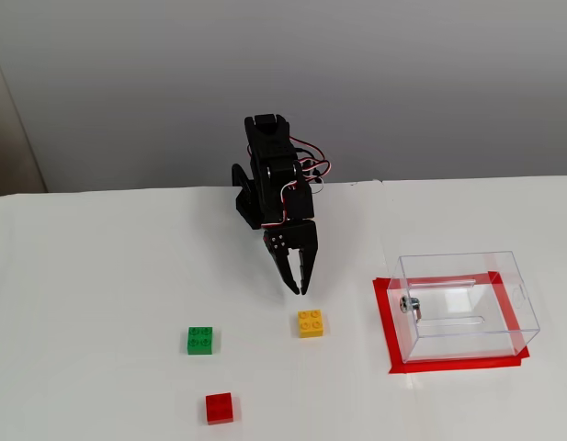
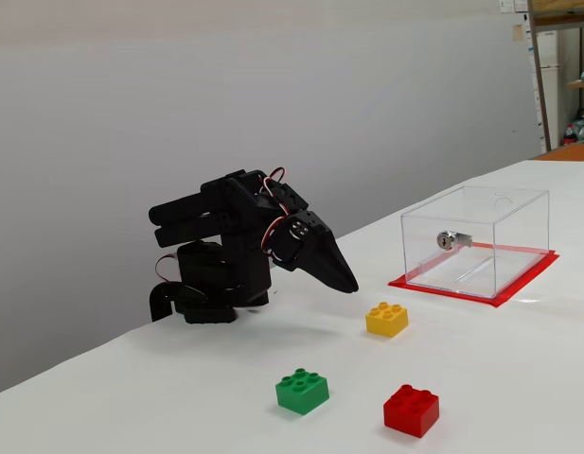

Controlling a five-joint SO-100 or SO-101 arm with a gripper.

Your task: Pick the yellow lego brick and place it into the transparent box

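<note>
Three small bricks sit on a white table [image 1: 99, 276]: a yellow brick [image 1: 311, 323], a green brick [image 1: 199, 339] and a red brick [image 1: 219, 407]. The black gripper [image 1: 298, 288] hangs just behind the yellow one, its fingers together and empty, not touching it. To the right in the higher fixed view, a clear box [image 1: 467, 303] stands on red tape [image 1: 386, 322], well apart. The yellow brick looks light, rigid and smooth; its flat opposite sides seem the best hold.
</note>
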